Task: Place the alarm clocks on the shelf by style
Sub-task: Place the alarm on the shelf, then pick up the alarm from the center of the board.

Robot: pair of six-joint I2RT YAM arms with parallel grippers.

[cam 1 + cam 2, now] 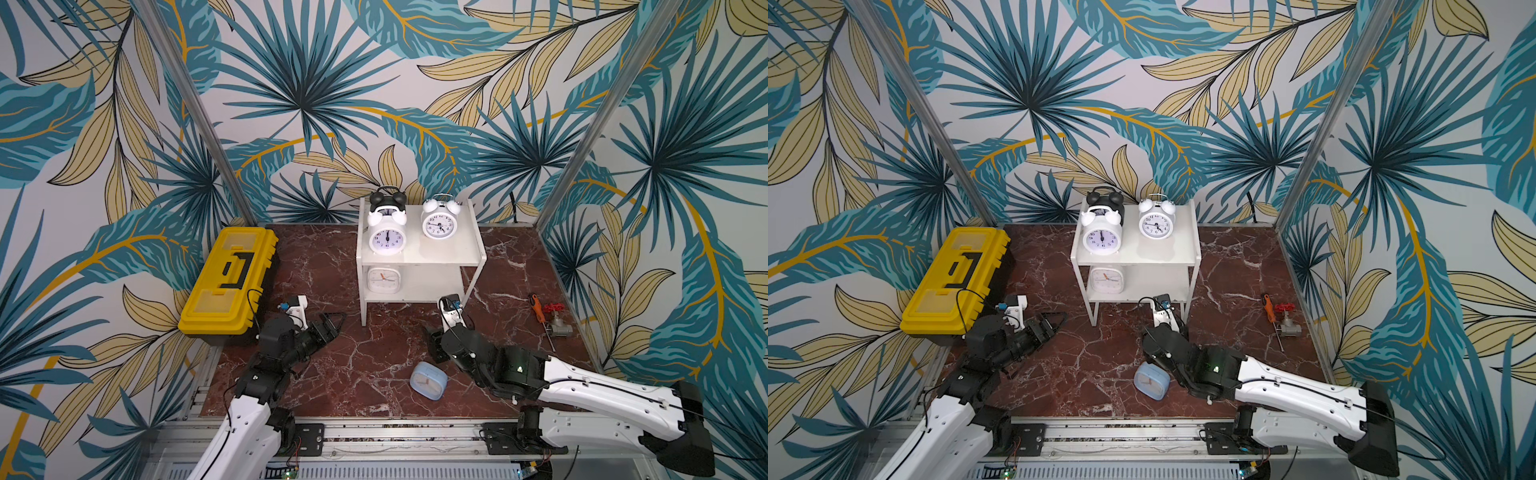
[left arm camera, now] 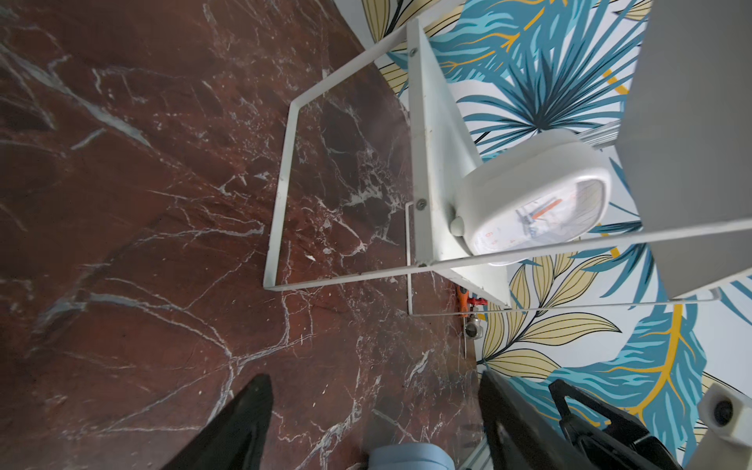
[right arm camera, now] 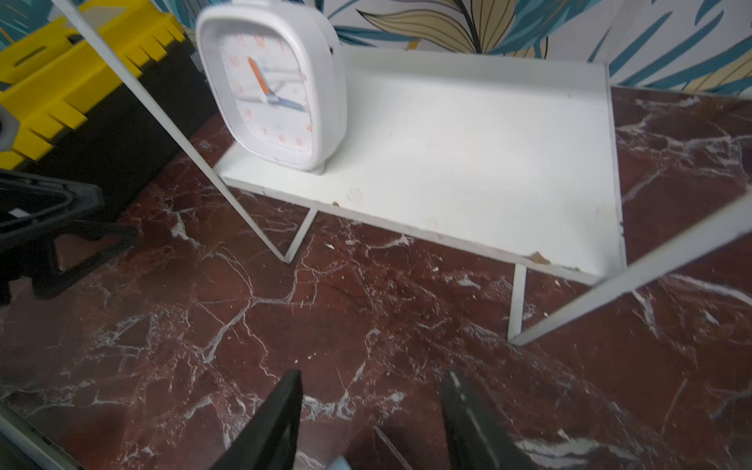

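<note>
The left hand [image 1: 334, 326] is released and empty beside the toolbox [image 1: 228, 282], well apart from every clock. On the shelf [image 1: 465, 245], the black clock [image 1: 386, 198] stands behind one white bell clock [image 1: 387, 237], with the other bell clock [image 1: 439, 223] to the right, and the square clock [image 1: 383, 279] is on the lower board's left end. The blue clock [image 1: 428, 380] lies on the tabletop [image 1: 332, 257], near the right hand [image 3: 373, 378] on its front side and apart from it; that hand is released and empty.
</note>
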